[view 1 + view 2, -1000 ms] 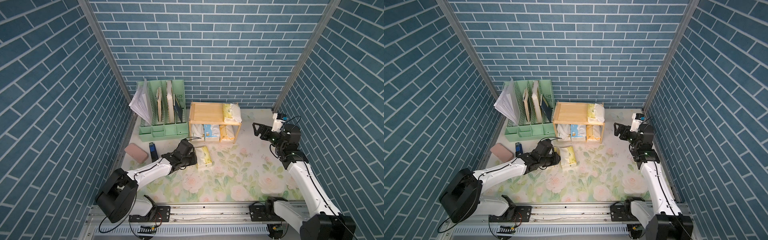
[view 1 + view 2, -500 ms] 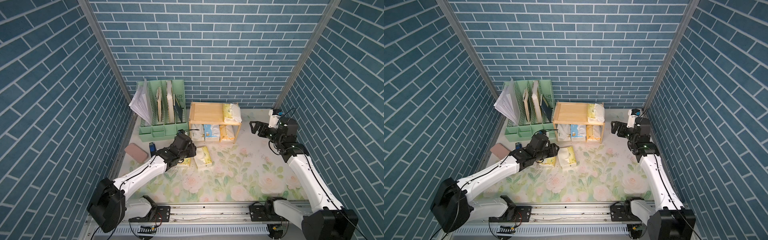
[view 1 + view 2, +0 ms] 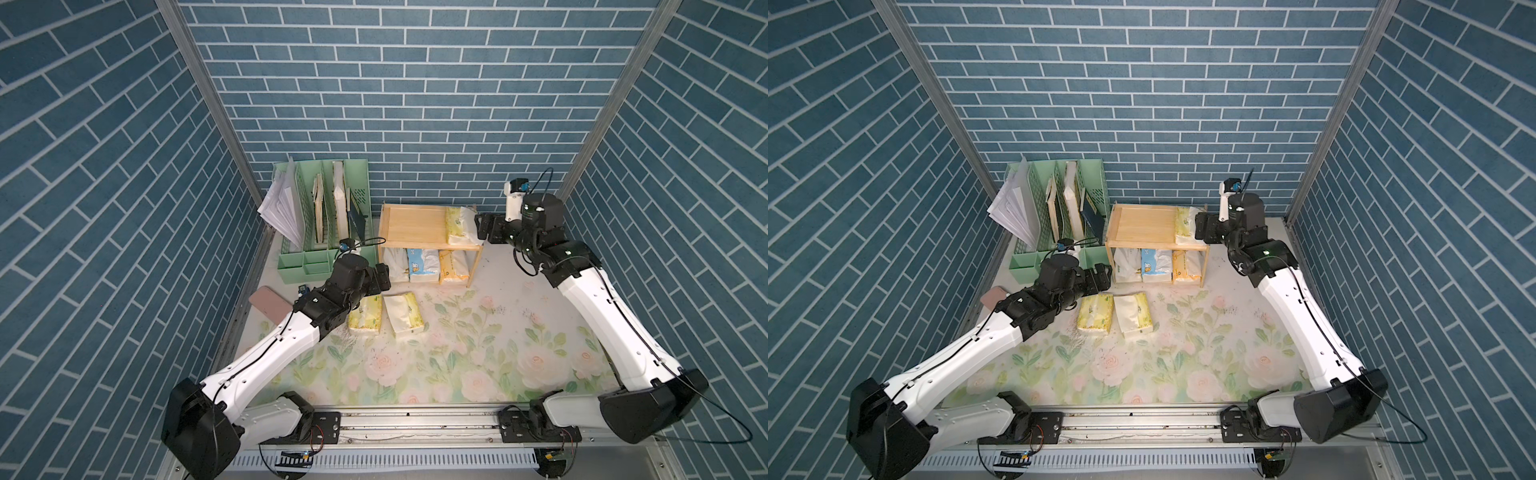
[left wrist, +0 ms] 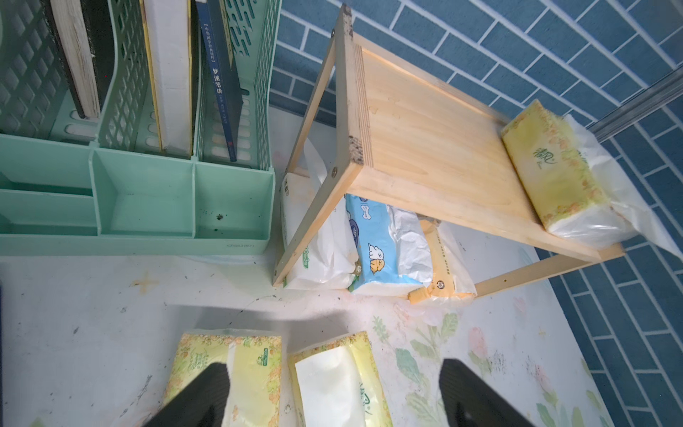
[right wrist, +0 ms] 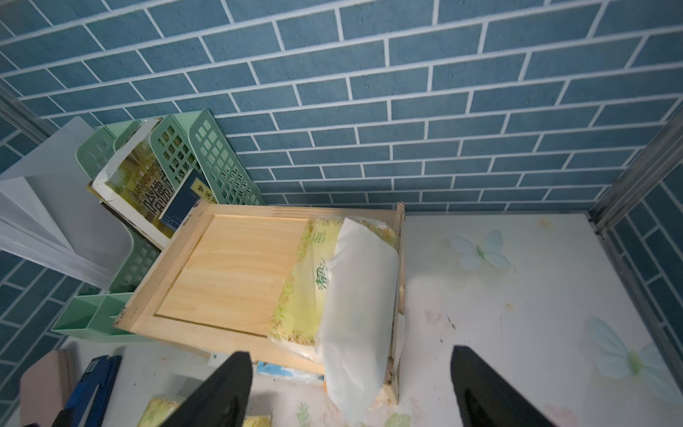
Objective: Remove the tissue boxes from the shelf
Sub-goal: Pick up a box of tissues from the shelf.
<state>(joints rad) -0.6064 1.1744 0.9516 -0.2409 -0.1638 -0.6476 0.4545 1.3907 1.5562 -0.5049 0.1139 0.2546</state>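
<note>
Shelf: small two-tier light wooden rack (image 3: pixel 411 226) stands at the far side of the floral-print mat (image 3: pixel 457 357), just right of the mint-green plastic file organizer (image 3: pixel 316 259).

Top tier: one pale yellow soft tissue pack (image 3: pixel 456 224) at the right end; the rest of the board is bare wood.

Lower tier, left to right: white soft tissue pack (image 3: pixel 395 262), light blue cartoon-printed tissue pack (image 3: pixel 423 266), orange-yellow tissue pack (image 3: pixel 454 269). They sit side by side.

Off the shelf: two more pale yellow tissue packs lie flat on the mat, near of the rack: left one (image 3: pixel 365 315), right one (image 3: pixel 404 312), just beside each other.

Left gripper (image 4: pixel 332 364): jaws spread wide, nothing held. It hovers by the far ends of the two mat packs, near the lower tier's left end.

Right gripper (image 5: pixel 349 353): jaws spread wide, nothing held. It points at the top-tier pack from the right, close to it; contact cannot be told.
</note>
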